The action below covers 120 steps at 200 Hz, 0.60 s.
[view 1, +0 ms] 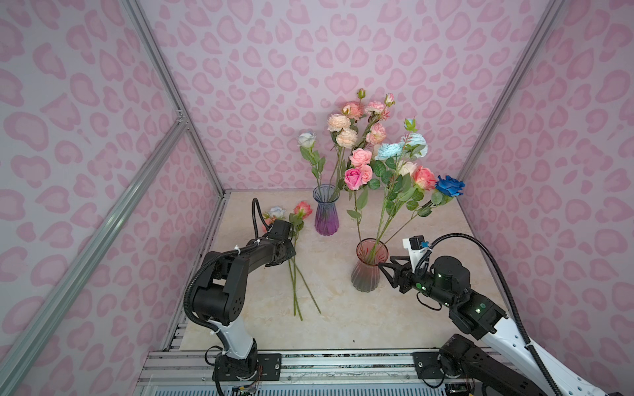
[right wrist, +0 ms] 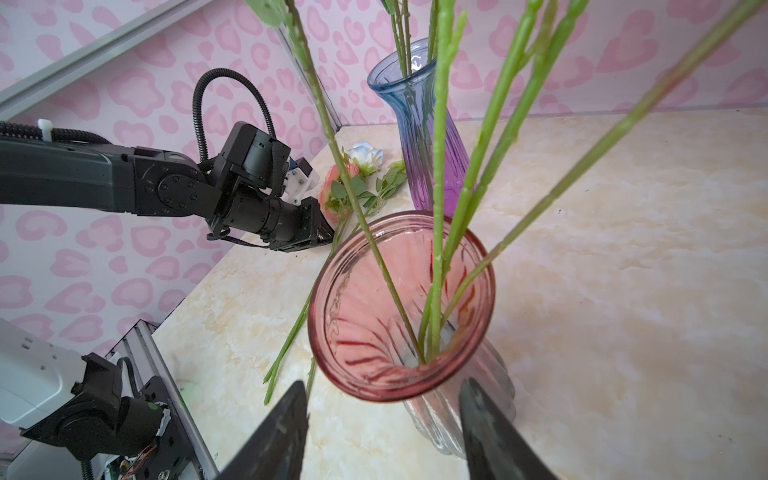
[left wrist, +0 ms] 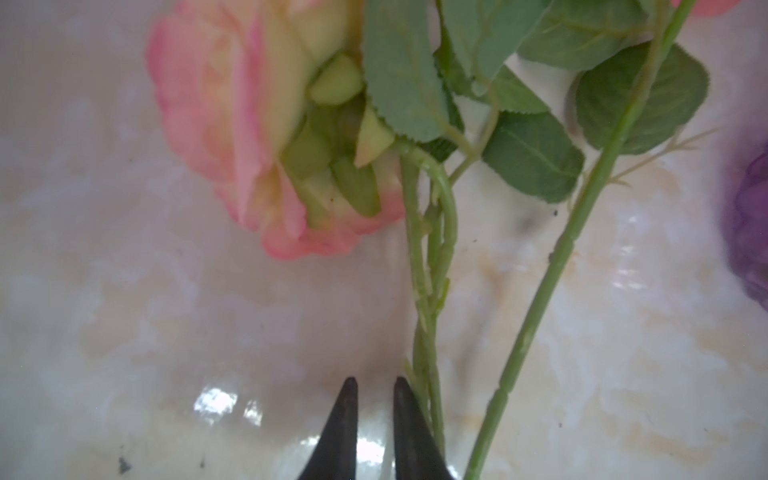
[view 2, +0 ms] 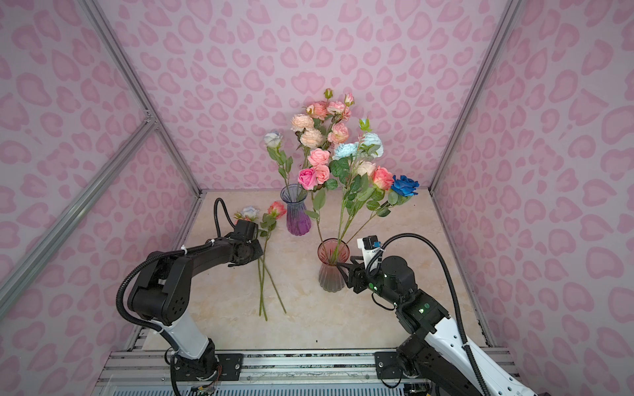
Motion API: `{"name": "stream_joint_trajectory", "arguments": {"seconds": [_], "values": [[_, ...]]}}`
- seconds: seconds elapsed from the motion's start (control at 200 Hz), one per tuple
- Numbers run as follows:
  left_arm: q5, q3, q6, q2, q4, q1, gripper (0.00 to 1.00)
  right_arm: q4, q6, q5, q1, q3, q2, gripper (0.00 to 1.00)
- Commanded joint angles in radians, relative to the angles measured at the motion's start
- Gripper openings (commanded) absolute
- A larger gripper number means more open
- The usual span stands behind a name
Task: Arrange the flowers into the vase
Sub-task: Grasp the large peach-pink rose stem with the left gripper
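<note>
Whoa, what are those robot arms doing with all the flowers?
Two robot arms are putting flowers into vases. Most flowers stand in the purple vase and the pink vase. A few flowers lie on the table. The left gripper is down beside their stems, its jaws almost closed with no stem between them. The right gripper is open at the pink vase's neck.
</note>
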Motion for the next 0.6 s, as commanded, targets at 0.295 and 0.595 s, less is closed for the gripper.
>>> {"name": "stream_joint_trajectory", "arguments": {"seconds": [0.295,0.595], "values": [[-0.002,-0.058,0.022,-0.152,0.024,0.001,0.18,0.052,0.002,-0.015,0.001,-0.007,0.018,0.59],[0.026,0.018,0.029,-0.040,0.047,0.001,0.26,0.043,-0.007,-0.016,0.004,0.005,0.030,0.59]]}}
